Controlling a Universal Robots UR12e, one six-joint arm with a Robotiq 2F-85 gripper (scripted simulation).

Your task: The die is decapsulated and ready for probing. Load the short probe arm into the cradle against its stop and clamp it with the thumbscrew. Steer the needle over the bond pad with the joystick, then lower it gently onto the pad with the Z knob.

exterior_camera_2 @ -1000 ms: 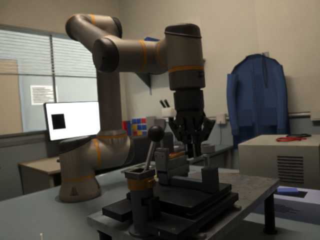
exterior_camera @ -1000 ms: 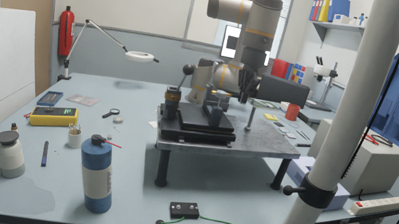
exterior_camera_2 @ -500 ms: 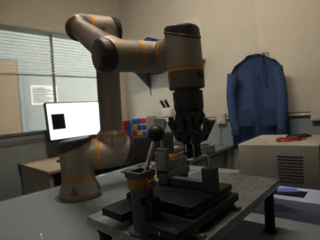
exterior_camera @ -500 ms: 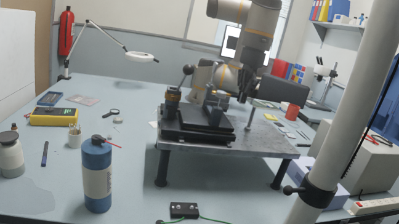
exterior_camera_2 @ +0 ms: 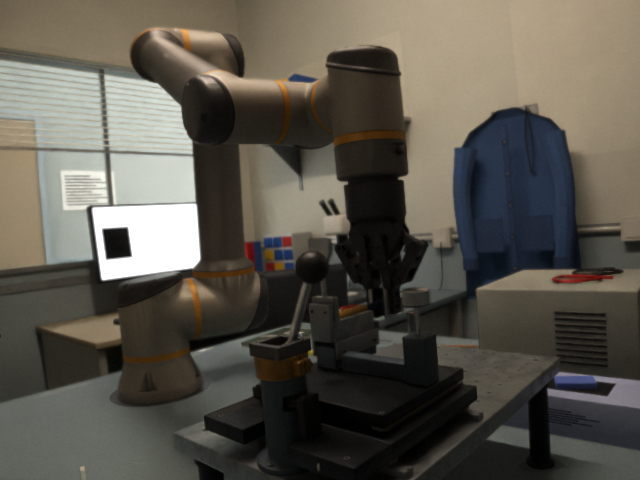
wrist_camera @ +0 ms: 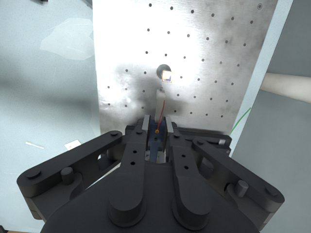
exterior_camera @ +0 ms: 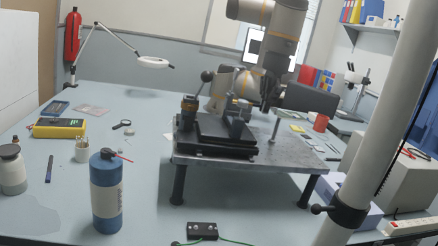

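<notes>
The short probe arm point(wrist_camera: 159, 106), a pale bar with a red wire and a blue rear block, lies along the cradle point(exterior_camera_2: 345, 321) of the micropositioner. Its needle tip points at the small gold-framed die point(wrist_camera: 167, 76) standing on a post point(exterior_camera: 274, 130) above the perforated plate. The knurled grey knob point(exterior_camera_2: 414, 297) stands on its column just right of the cradle, and the black-ball joystick point(exterior_camera: 206, 76) leans up from the orange-collared base on the left. My gripper point(wrist_camera: 155, 128) hangs straight down over the cradle's rear end and is closed on the probe arm's blue block.
A red cup point(exterior_camera: 320, 123) stands on the bench behind the plate, near small chips and tweezers. The raised plate point(exterior_camera: 270, 152) stands on black legs. A magnifier lamp point(exterior_camera: 152, 62), a blue spray can point(exterior_camera: 106, 196) and a yellow multimeter point(exterior_camera: 59, 127) are on the left.
</notes>
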